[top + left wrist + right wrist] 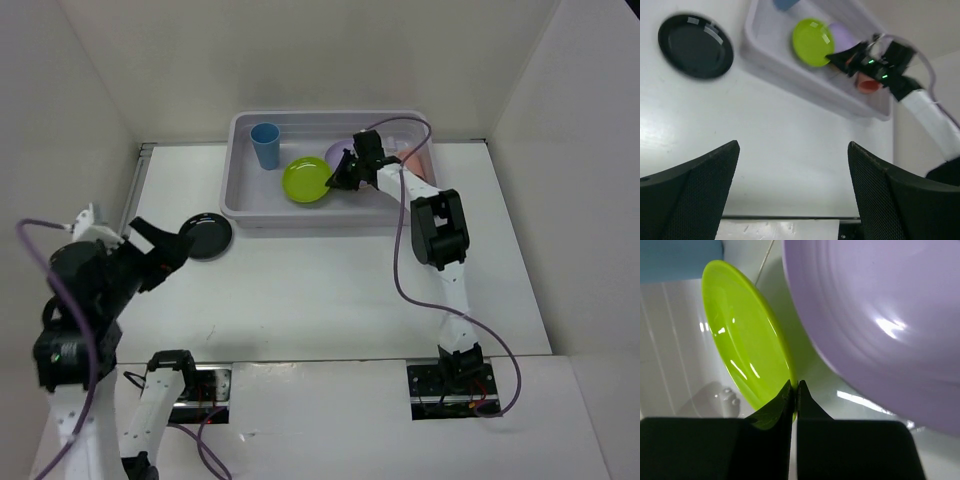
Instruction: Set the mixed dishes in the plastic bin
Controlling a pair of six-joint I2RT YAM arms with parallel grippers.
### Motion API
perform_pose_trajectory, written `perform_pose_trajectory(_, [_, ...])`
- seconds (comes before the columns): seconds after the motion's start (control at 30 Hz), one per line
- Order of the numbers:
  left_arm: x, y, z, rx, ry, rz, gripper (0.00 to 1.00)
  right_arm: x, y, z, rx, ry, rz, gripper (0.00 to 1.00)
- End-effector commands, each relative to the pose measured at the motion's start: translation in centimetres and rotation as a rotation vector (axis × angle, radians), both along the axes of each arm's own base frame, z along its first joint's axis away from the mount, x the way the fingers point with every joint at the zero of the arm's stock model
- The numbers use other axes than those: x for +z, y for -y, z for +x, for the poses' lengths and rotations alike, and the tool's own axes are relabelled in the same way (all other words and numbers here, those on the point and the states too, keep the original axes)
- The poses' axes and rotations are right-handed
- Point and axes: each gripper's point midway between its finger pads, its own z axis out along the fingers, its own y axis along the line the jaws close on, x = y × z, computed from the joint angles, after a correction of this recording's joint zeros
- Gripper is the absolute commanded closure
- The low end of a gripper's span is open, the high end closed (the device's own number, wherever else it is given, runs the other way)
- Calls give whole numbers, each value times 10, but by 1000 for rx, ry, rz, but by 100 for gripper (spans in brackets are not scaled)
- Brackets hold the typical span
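Observation:
The pale plastic bin (240, 190) stands at the back of the table. In it are a blue cup (265, 146), a lime green plate (306, 180), a lilac plate (338, 153) and a salmon-pink cup (869, 85). My right gripper (338, 180) is inside the bin, shut on the rim of the lime green plate (747, 347), with the lilac plate (880, 315) close beside it. A black plate (208, 236) lies on the table left of the bin. My left gripper (178, 248) is open and empty, just left of the black plate (696, 46). No yellow-orange plate is in view.
White walls enclose the table on the left, back and right. The bin's left wall (805, 75) lies between the black plate and the dishes inside. The right arm's cable (400, 250) loops over the table right of centre.

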Motion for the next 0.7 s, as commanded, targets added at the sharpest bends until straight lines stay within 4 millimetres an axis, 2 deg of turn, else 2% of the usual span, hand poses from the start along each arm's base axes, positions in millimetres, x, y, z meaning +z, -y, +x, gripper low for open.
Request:
perform_pose_trajectory(0.0, [-24, 2, 47, 1, 17, -82, 6, -4, -12, 3, 59, 8, -71, 100])
perform_pose_trajectory(0.1, [-47, -11, 61, 85, -12, -84, 6, -5, -18, 4, 83, 1, -51, 100])
perform_pose_trajectory(0.13, [-65, -22, 64, 142, -52, -66, 6, -11, -19, 5, 83, -6, -53, 100])
perform_pose_trajectory(0.2, [-84, -30, 72, 168, -104, -30, 6, -11, -25, 5, 102, -8, -63, 98])
perform_pose_trajectory(0.23, [-93, -36, 77, 196, -130, -18, 6, -17, -30, 1, 111, -22, -68, 96])
perform_pose_trajectory(0.27, [-120, -38, 83, 199, -214, -2, 4, -15, -34, -1, 122, -15, -79, 94])
perform_pose_trajectory(0.33, [-144, -43, 95, 204, -286, 25, 4, -18, -35, -3, 113, -21, -100, 87])
perform_pose_trajectory(0.4, [-160, -50, 104, 226, -313, 50, 3, -19, -39, -5, 124, -13, -112, 80])
perform_pose_trajectory(0.43, [-175, -58, 109, 253, -359, 81, 3, -13, -40, -5, 123, -5, -109, 70])
perform_pose_trajectory(0.5, [-195, -65, 116, 263, -422, 105, 0, -8, -45, -7, 132, 4, -106, 63])
perform_pose_trajectory(0.53, [-221, -68, 119, 245, -520, 117, 0, -1, -45, -7, 131, 14, -103, 58])
perform_pose_trajectory(0.57, [-233, -74, 121, 253, -563, 121, 0, 4, -49, -8, 133, 25, -105, 56])
perform_pose_trajectory(0.6, [-259, -74, 125, 233, -649, 114, 0, 4, -49, -8, 139, 30, -111, 55])
perform_pose_trajectory(0.63, [-261, -73, 135, 210, -654, 97, 0, 15, -48, -4, 128, 54, -112, 52])
perform_pose_trajectory(0.67, [-273, -75, 136, 201, -685, 92, 0, 22, -47, -3, 119, 65, -115, 49])
